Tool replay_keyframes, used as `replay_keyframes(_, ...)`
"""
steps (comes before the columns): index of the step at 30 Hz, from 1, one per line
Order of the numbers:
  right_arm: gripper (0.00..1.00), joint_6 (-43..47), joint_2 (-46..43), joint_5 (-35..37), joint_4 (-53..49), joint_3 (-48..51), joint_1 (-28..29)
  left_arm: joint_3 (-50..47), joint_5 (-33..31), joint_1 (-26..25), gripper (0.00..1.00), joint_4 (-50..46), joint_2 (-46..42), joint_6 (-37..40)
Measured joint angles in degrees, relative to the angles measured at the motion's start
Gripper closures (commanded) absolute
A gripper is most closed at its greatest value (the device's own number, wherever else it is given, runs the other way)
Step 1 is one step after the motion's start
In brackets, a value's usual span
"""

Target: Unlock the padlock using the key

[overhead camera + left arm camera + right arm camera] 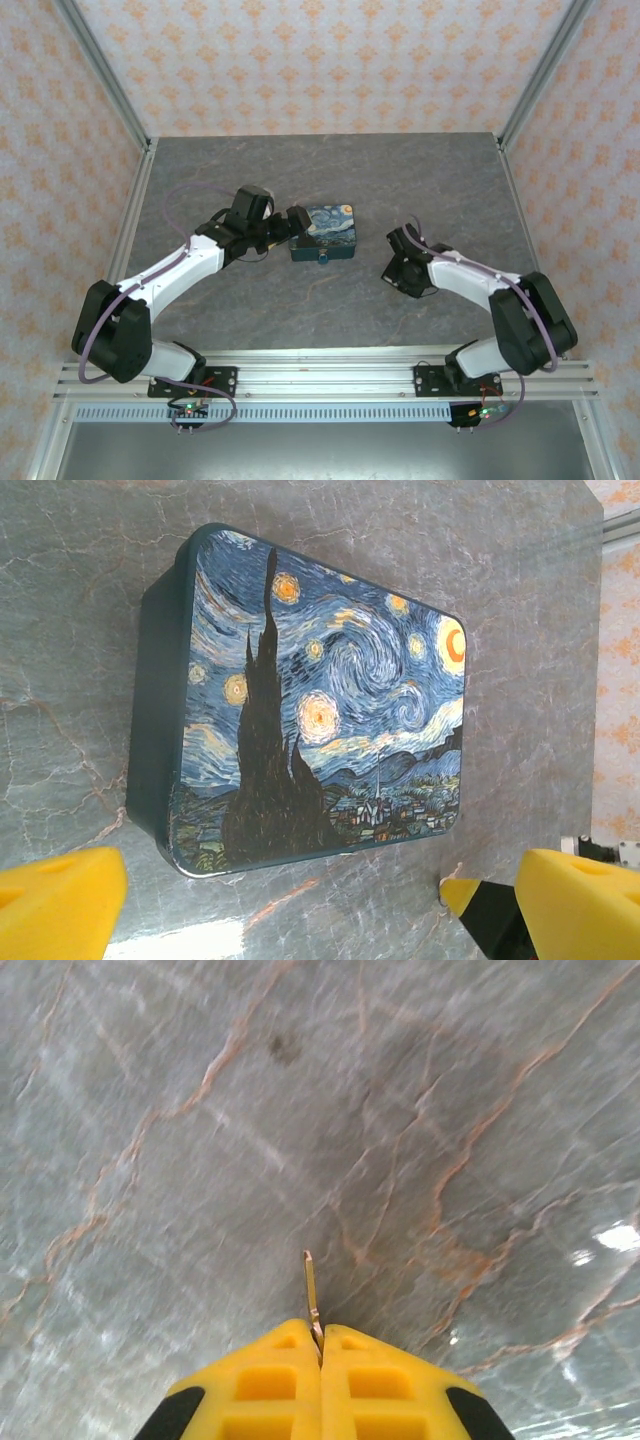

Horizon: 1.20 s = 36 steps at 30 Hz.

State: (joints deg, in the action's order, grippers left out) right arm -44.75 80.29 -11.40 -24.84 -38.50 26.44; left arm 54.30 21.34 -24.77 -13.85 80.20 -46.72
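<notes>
tin box just ahead of spread left end effector [280, 895], right end effector [320, 1345] clenched on key [311, 1290]

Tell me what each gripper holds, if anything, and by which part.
The right gripper pinches the key by its near end, the blade poking out ahead. The left gripper is open and holds nothing; the tin box lies ahead of it.

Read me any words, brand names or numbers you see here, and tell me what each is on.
None can be read.
The tin box carries only a starry-night painting, no lettering.
The table is plain marbled stone.
The right end effector shows no markings.
</notes>
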Motion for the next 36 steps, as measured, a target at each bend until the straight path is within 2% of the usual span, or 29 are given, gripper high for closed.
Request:
replay_keyframes(4, 1.0, 2.43, -5.7, -7.39, 5.44, 4.46, 0.02, -0.48, 1.55, 0.0, 0.0, 0.02, -0.35, 0.0)
replay_keyframes(10, 1.0, 7.82, -10.62, -21.88, 20.02, 6.71, 0.02, -0.5, 4.59, 0.0, 0.0, 1.53, -0.83, -0.46)
replay_keyframes(18, 1.0, 12.28, -5.38, -39.41, 34.86, 5.88, 0.04, -0.44, 9.6, 0.0, 0.07, 5.84, -0.39, -2.99)
replay_keyframes(22, 1.0, 12.5, -1.51, -46.18, 38.21, 2.99, 0.04, 0.31, 12.22, 0.0, 0.17, 6.25, 1.79, -2.8)
replay_keyframes(27, 1.0, 12.46, 0.9, -51.87, 41.0, -0.74, 0.04, 0.46, 15.72, 0.0, 0.33, 8.17, 4.59, -2.82)
replay_keyframes(36, 1.0, 10.93, 3.76, -54.27, 44.06, -2.01, 0.04, 0.46, 20.7, -0.07, 0.49, 16.63, 7.85, -6.16)
